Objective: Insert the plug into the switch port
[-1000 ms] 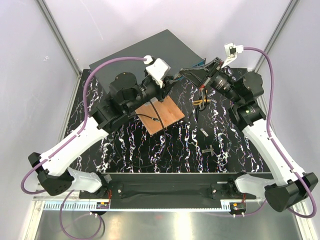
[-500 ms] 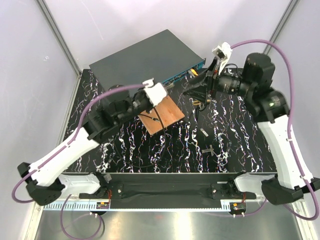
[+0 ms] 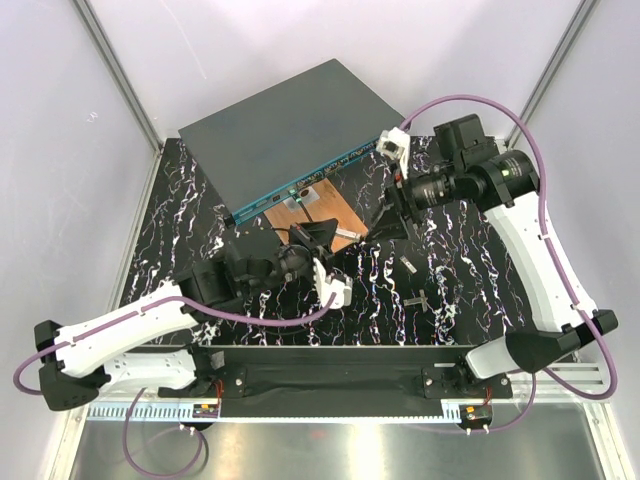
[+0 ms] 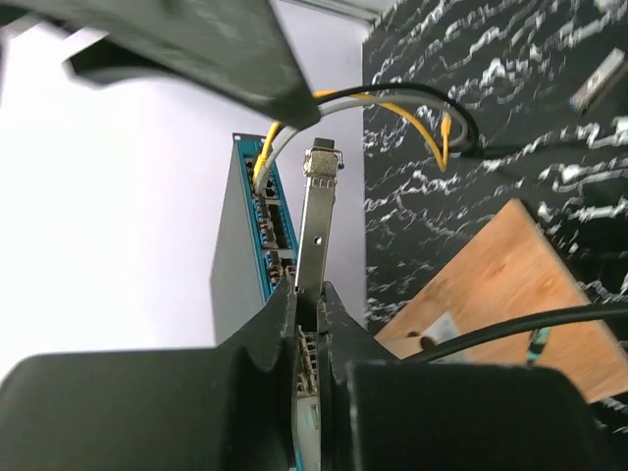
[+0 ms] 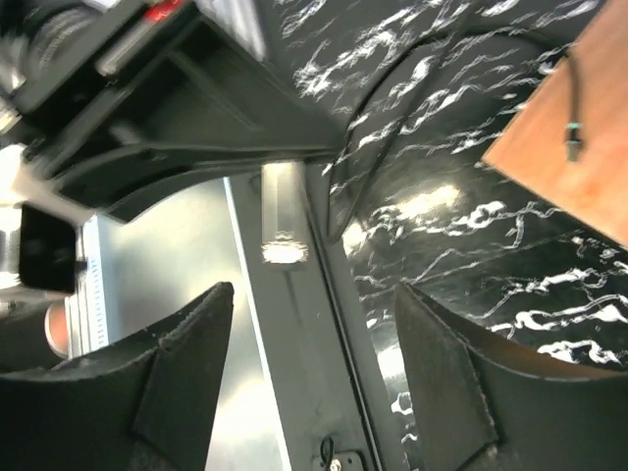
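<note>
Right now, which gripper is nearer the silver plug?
Left. The left gripper is shut on the plug, pinching one end; the right gripper hangs open to its right, close to its free end.

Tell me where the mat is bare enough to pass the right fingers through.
Bare mat lies between the small metal parts and the right forearm, and left of the switch. Crowded around the copper board and the teal port face.

Hidden: plug [image 4: 315, 221] lower end, between left gripper [image 4: 308, 294] fingers [image 4: 270, 329]; board [image 3: 345, 222] middle, under same gripper; switch [image 4: 245, 235] ports, partly behind it.
</note>
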`<action>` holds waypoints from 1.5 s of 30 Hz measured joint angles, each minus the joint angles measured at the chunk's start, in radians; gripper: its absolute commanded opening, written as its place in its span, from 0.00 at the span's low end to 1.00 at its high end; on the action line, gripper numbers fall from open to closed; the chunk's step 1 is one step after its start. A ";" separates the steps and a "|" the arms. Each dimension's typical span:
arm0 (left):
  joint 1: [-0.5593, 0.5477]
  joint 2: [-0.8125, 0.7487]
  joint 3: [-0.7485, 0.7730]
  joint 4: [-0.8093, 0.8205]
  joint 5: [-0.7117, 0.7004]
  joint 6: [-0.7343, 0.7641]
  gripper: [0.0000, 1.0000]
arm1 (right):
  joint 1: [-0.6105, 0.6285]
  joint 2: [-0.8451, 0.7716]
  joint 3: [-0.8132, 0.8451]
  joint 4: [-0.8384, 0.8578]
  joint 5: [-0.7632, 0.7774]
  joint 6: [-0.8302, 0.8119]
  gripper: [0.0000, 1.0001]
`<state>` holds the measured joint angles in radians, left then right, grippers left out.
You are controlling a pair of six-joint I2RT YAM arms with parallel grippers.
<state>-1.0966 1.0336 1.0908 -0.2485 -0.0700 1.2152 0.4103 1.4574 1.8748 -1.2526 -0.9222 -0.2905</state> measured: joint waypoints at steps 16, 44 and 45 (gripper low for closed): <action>-0.056 0.022 -0.023 0.071 -0.100 0.168 0.00 | 0.188 -0.132 -0.225 0.157 0.277 -0.045 0.63; -0.059 0.045 -0.023 0.047 -0.111 0.183 0.00 | 0.241 -0.103 -0.169 0.159 0.352 -0.055 0.01; -0.059 0.046 -0.023 0.046 -0.111 0.183 0.00 | 0.242 -0.103 -0.169 0.155 0.352 -0.058 0.00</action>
<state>-1.1553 1.0794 1.0683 -0.2024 -0.1806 1.3979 0.6525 1.3540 1.7061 -1.0973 -0.5697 -0.3489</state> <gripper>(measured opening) 0.058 0.101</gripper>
